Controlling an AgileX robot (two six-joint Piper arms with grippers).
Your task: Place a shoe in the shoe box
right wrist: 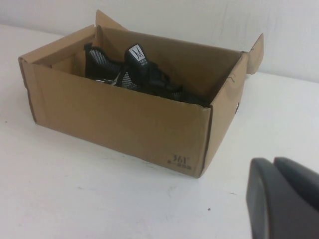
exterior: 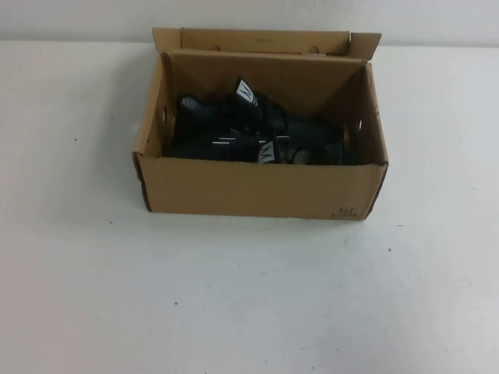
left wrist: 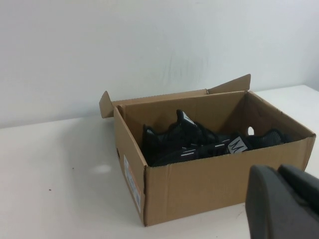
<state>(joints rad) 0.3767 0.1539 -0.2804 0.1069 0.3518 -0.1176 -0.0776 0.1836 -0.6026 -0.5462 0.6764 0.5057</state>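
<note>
The brown cardboard shoe box (exterior: pixel 257 187) stands open at the middle of the table, its lid flap folded back. Inside lies a black shoe (exterior: pixel 234 117) with an upright white tongue tag, and a second look-alike black shoe (exterior: pixel 234 146) rests against it nearer the front wall. Both shoes sit low, mostly hidden by the walls. Neither arm shows in the high view. My left gripper (left wrist: pixel 279 172) is shut and empty, hovering off the box (left wrist: pixel 199 184) near its left front corner. My right gripper (right wrist: pixel 273 162) is shut and empty too, away from the box's (right wrist: pixel 114 119) printed right corner.
White tabletop (exterior: pixel 249 312) surrounds the box, with a pale wall behind it. Small round holes pierce the box's side walls (exterior: pixel 164 114). A few dark specks mark the table.
</note>
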